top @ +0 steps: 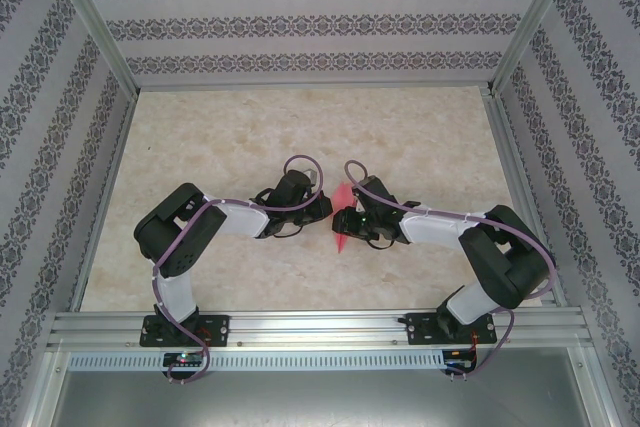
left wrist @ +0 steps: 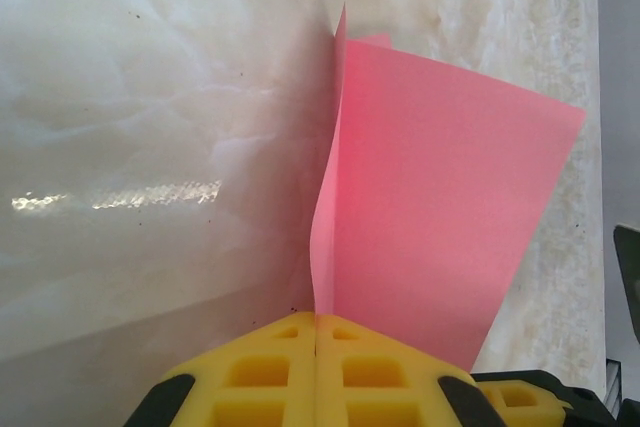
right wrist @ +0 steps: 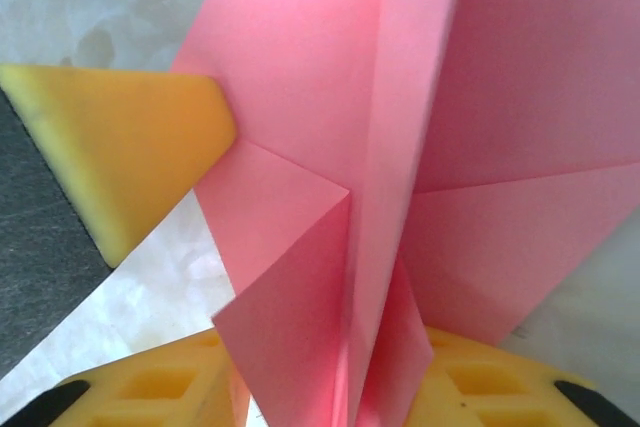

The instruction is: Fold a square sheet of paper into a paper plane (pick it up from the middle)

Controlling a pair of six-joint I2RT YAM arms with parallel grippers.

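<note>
Holding the pink paper (left wrist: 440, 217) up off the table (top: 250, 127), right in the middle where the two arms meet nose to nose! The left gripper (left wrist: 317, 347) has its jaws pressed flat together on the paper's edge, and the sheet rises straight out of the seam between them. The right gripper (right wrist: 330, 397) has its jaws standing apart on either side of the folded layers; whether they are actually pinching the paper, I cannot tell. And look at those creases in the right wrist view: a long centre ridge, with slanting folds running off it on both sides. So the early folds look done, by my reading, and this is no flat square any more. But it is no narrow dart either: the flaps splay wide, and the wings, I'd judge, are yet to be folded down and sharpened.
</note>
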